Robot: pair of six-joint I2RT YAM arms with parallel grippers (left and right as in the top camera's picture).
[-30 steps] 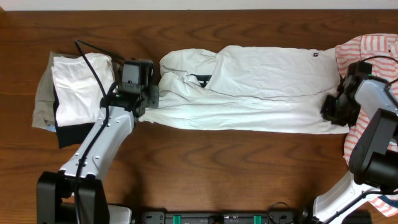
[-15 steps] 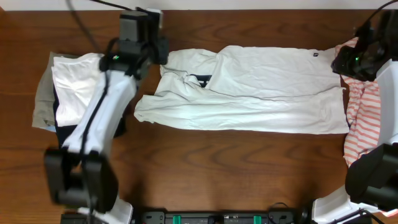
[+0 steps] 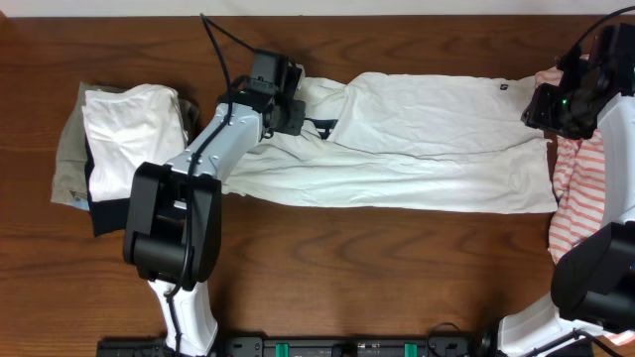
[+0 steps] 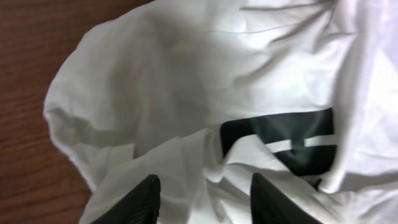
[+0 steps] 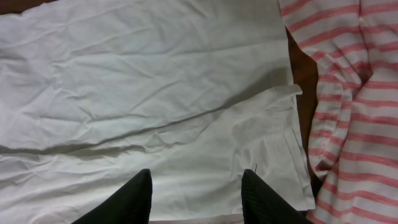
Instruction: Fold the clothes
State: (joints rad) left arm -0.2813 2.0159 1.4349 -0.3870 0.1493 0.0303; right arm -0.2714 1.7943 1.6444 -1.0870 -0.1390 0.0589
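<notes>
T-shirt [image 3: 427, 139], white, lies folded lengthwise across the wooden table [image 3: 347, 258], left gripper [image 4: 204, 190] over its dark-lettered end, right gripper [image 5: 196, 190] over the end beside the coral-striped garment [image 3: 575, 198], both jaws apart, empty.

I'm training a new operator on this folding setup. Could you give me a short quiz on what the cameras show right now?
1. Which garment lies beside the white T-shirt on the right arm's side?
A) striped top
B) black jeans
C) blue towel
2. True or false: the white T-shirt is already folded into a small square.
3. Fill in: the left gripper and the right gripper both hang over the white T-shirt with jaws ____.

Key: 1 A; 2 false, it lies stretched long across the table; 3 open.
</notes>
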